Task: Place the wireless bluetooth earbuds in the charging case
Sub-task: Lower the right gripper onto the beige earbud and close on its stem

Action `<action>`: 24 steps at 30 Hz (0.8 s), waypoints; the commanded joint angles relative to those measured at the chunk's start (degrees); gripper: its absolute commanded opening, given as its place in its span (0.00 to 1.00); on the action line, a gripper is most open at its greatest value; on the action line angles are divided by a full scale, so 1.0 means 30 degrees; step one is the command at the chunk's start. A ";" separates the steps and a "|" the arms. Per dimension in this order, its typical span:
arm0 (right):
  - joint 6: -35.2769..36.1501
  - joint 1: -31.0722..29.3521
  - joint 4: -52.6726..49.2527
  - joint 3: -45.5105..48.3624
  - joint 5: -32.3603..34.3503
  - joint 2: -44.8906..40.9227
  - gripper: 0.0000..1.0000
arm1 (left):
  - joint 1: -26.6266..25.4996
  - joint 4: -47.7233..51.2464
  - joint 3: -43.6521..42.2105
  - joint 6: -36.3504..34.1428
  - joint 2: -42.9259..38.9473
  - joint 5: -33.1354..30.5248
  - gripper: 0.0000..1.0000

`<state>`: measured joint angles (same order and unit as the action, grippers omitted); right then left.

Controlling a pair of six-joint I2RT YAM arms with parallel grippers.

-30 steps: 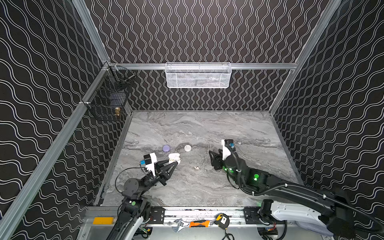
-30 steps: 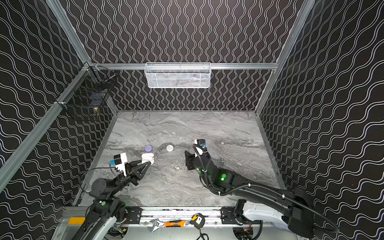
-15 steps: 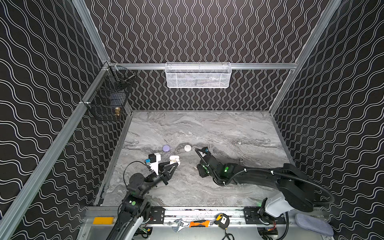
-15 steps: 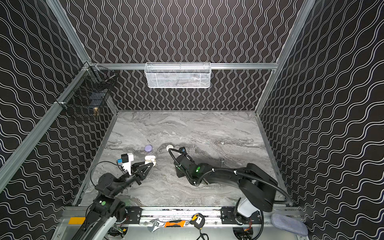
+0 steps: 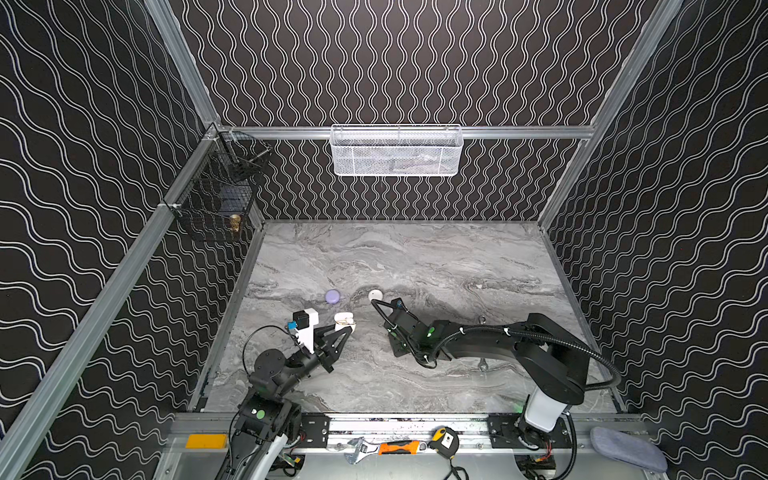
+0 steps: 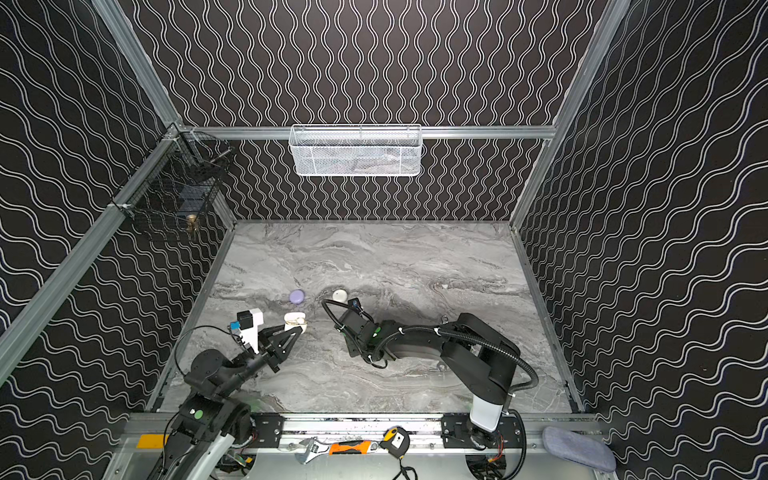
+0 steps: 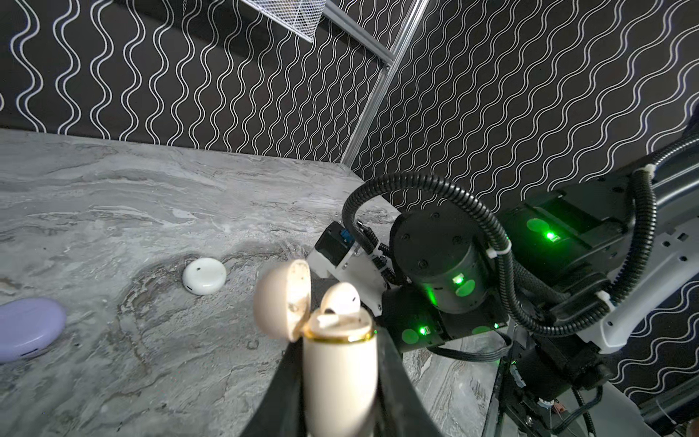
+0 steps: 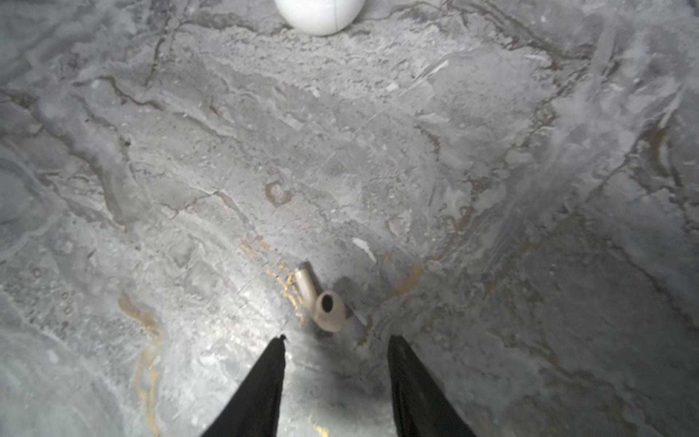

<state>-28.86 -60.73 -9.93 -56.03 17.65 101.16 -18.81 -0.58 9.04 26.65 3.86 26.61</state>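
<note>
My left gripper (image 7: 340,350) is shut on a cream charging case (image 7: 338,378) with a gold rim. The case stands upright with its lid (image 7: 281,302) flipped open, and a cream earbud (image 7: 340,299) sits in it. Both top views show this case (image 5: 344,321) (image 6: 296,321) left of centre. Pointing down at the table, my right gripper (image 8: 337,338) is open with nothing between its fingers. A second cream earbud (image 8: 327,308) lies on the marble just beyond the fingertips. In the top views the right wrist (image 5: 409,332) hides that earbud.
A white round case (image 5: 375,295) (image 8: 319,15) and a lavender case (image 5: 332,296) (image 7: 26,327) lie shut behind the grippers. A small white piece (image 5: 479,286) lies further right. A steel wrench (image 5: 482,365) lies partly under the right arm. Wire baskets (image 5: 397,151) hang on the walls.
The right arm has swung left and dropped low over the table, and its jaws have narrowed. The left gripper has kept the case and shifted slightly.
</note>
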 commanded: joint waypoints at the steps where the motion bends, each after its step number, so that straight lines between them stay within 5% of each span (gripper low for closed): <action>1: -0.0039 -0.0060 -0.0483 0.0334 0.0483 -0.0319 0.47 | 0.0000 0.0874 0.0326 -0.0601 -0.0612 -0.0685 0.00; 8: -0.0390 0.0116 -0.0635 -0.0070 0.0674 0.0375 0.37 | 0.0002 0.0971 0.0530 -0.0680 -0.0396 -0.0643 0.00; 24: -0.0374 0.0899 -0.1317 -0.2361 0.1465 0.2808 0.35 | 0.0000 0.1331 0.0749 -0.0810 -0.0705 -0.0917 0.00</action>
<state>-29.56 -58.50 -12.10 -61.67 20.75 108.03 -18.81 3.66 10.87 25.17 2.35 24.56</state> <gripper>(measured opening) 0.357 0.249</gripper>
